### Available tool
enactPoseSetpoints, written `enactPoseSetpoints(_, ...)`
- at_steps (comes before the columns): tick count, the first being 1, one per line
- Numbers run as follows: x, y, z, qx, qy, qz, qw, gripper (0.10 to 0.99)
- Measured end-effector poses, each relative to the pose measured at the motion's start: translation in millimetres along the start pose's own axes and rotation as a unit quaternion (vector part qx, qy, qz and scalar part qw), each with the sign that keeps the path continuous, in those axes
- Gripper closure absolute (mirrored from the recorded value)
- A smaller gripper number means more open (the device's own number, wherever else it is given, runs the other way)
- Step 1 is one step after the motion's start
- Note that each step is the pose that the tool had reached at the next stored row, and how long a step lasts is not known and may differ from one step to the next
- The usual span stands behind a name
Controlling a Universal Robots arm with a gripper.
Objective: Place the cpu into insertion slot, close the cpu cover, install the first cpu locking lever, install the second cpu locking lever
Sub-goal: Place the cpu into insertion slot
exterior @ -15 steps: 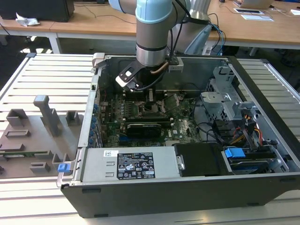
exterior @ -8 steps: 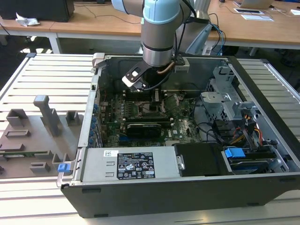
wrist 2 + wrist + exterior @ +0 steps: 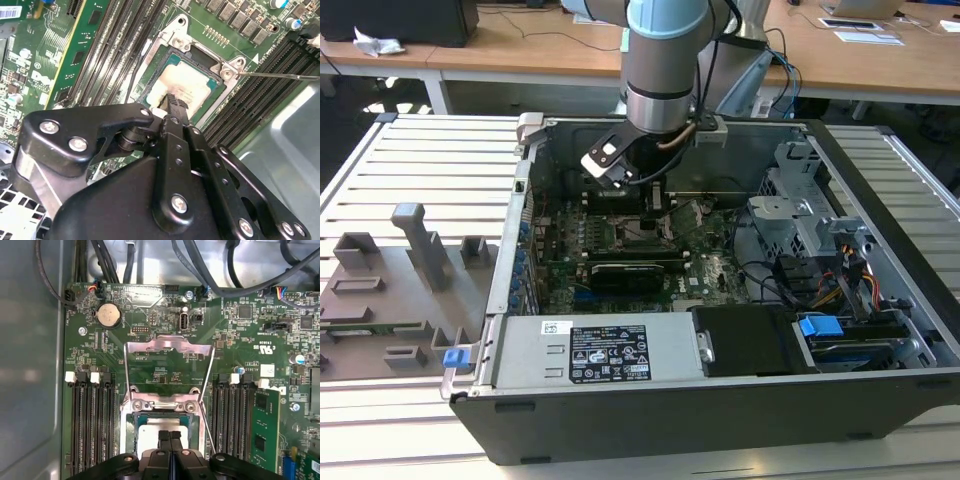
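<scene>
The arm point(image 3: 660, 60) reached down into an open computer case point(image 3: 670, 420) that sat on a slatted table point(image 3: 420, 150). In the exterior view the gripper point(image 3: 657, 205) hung low over the green circuit board point(image 3: 720, 275), near the middle of the case. A grey tray point(image 3: 390, 290) of moulded holders lay on the table at the exterior view's left, just beside the case.

In both wrist views the gripper point(image 3: 171, 101) point(image 3: 169, 436) had its two black fingers point(image 3: 163, 439) pressed together, the jaws closed with nothing seen between them. The tips stood right over the cpu point(image 3: 192, 80), at or just above its top; whether they touched it could not be told.

The cpu point(image 3: 152, 432) lay flat in its socket point(image 3: 176, 41), its silvery top smeared with a pale patch. It was seated square inside the metal surround and not gripped.

The cpu cover point(image 3: 167, 344) was swung open, away from the socket and hinged at the socket's far edge, and the green board showed through its window. It did not lie over the chip.

A thin metal rod point(image 3: 280, 76) stuck out from one corner of the socket, over the black memory slots point(image 3: 272, 75). More memory slots point(image 3: 92, 425) flanked the socket on both sides, and a round coin battery point(image 3: 108, 315) sat beyond the open cover
</scene>
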State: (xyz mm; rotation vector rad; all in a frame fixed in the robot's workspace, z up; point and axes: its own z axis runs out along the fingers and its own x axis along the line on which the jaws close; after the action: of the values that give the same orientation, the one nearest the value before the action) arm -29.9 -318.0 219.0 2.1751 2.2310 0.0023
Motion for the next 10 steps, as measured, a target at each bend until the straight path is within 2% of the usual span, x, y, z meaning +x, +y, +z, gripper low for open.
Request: enactPoseSetpoints(10,-0.3,0.4,-17.3,0.0,-0.0001,0.0,1.0,0.976)
